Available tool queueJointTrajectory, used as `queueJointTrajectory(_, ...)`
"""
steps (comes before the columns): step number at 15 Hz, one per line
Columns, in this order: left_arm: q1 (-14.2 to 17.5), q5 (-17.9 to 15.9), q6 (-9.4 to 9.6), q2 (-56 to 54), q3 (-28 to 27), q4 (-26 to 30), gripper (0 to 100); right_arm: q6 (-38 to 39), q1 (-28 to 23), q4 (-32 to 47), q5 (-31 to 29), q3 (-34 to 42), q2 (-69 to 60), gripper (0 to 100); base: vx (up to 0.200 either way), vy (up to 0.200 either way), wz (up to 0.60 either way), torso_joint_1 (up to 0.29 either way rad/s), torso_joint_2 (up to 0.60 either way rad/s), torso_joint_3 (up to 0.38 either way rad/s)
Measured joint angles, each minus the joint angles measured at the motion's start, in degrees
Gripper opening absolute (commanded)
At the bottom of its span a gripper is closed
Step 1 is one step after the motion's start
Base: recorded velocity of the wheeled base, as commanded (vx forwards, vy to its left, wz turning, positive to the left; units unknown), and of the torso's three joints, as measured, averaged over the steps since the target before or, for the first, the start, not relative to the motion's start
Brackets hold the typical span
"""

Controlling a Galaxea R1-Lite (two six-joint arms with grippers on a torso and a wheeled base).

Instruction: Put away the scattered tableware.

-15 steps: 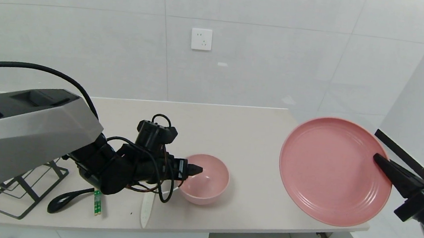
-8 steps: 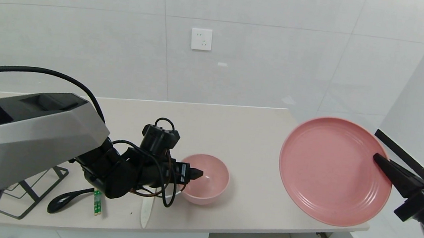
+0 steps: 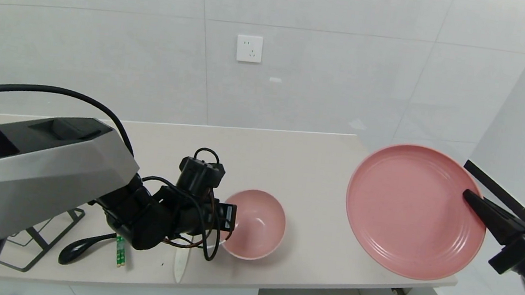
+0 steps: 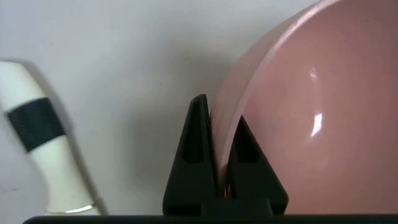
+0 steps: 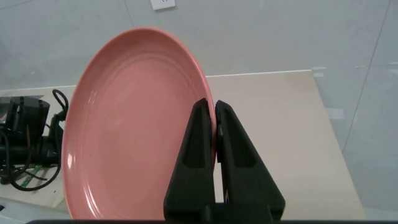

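Observation:
A pink bowl [image 3: 258, 224] sits near the front of the beige counter [image 3: 289, 171], tipped a little. My left gripper [image 3: 233, 218] is shut on its left rim; in the left wrist view the fingers [image 4: 200, 134] pinch the bowl's [image 4: 311, 124] wall. My right gripper [image 3: 468, 196] is shut on the right rim of a large pink plate [image 3: 410, 211], held tilted in the air over the counter's right end. The right wrist view shows that plate [image 5: 130, 124] clamped in the gripper [image 5: 214, 109].
A white knife [image 3: 181, 263] lies by the front edge just left of the bowl, its handle [image 4: 37, 149] close to my left gripper. Green chopsticks [image 3: 120, 250], a black spoon [image 3: 80, 248] and a black wire rack [image 3: 31, 239] lie farther left.
My left gripper has closed on the bowl's left rim, and the bowl has tipped slightly. The right arm and plate have stayed put.

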Motion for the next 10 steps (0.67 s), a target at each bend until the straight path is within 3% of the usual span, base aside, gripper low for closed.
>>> queueJointTrajectory(3,0.5,1.4,3.05,-2.0,1.3,-1.6,0,0.0,0.0,0.0,0.0,0.0,0.0,0,0.0,0.0,0.0,0.0,0.0,0.0)
queueJointTrajectory(6,0.5,1.3,5.47,-5.7,3.8,-8.8,0,0.0,0.0,0.0,0.0,0.0,0.0,0,0.0,0.0,0.0,0.0,0.0,0.0)
queueJointTrajectory(10,1.0,1.0,8.22,-12.4,13.0,-18.9,0,-0.2,0.0,0.0,-0.1,0.0,0.0,0,0.0,0.0,0.0,0.0,0.0,0.0)
